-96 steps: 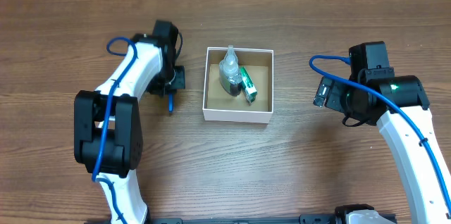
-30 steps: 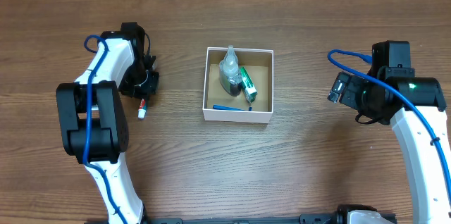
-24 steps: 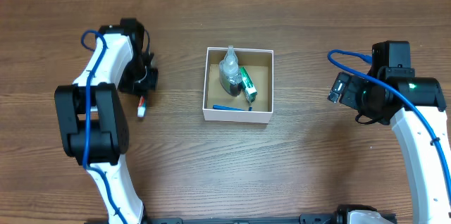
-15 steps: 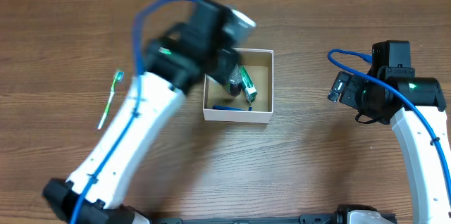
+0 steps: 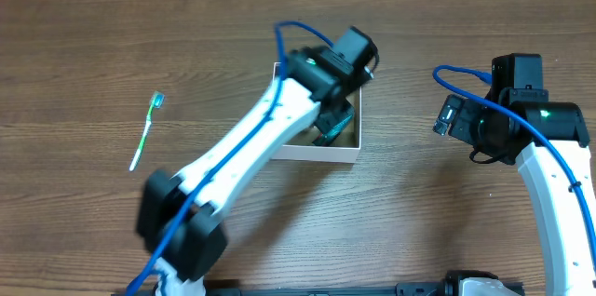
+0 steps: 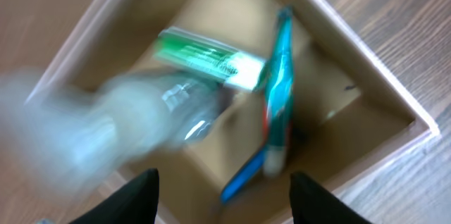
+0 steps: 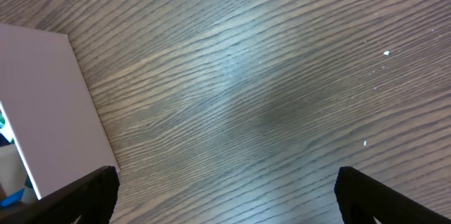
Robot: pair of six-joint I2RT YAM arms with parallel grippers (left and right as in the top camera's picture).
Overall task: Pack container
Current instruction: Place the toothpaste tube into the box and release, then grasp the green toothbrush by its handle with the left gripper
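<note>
The container (image 5: pixel 317 154), a small white box with a brown floor (image 6: pixel 232 2), sits mid-table, partly covered by my left arm. Hovering over it, my left gripper (image 6: pixel 225 203) is open with nothing between its fingers. Inside the box lie a green and white tube (image 6: pixel 211 58), a blurred clear bottle (image 6: pixel 148 115), a teal packet (image 6: pixel 278 76) and a blue stick-shaped item (image 6: pixel 243 178). A green toothbrush (image 5: pixel 146 131) lies on the table far left. My right gripper (image 7: pixel 232 196) hangs open over bare wood to the right of the box (image 7: pixel 35 104).
The table is brown wood. My left arm (image 5: pixel 270 138) crosses diagonally from the front left up to the box. The right arm (image 5: pixel 521 124) stands at the right side, apart from the box.
My left arm has swung from the table's left side to above the container, and its jaws have gone from shut to open. The green toothbrush now shows at left. The right arm is still.
</note>
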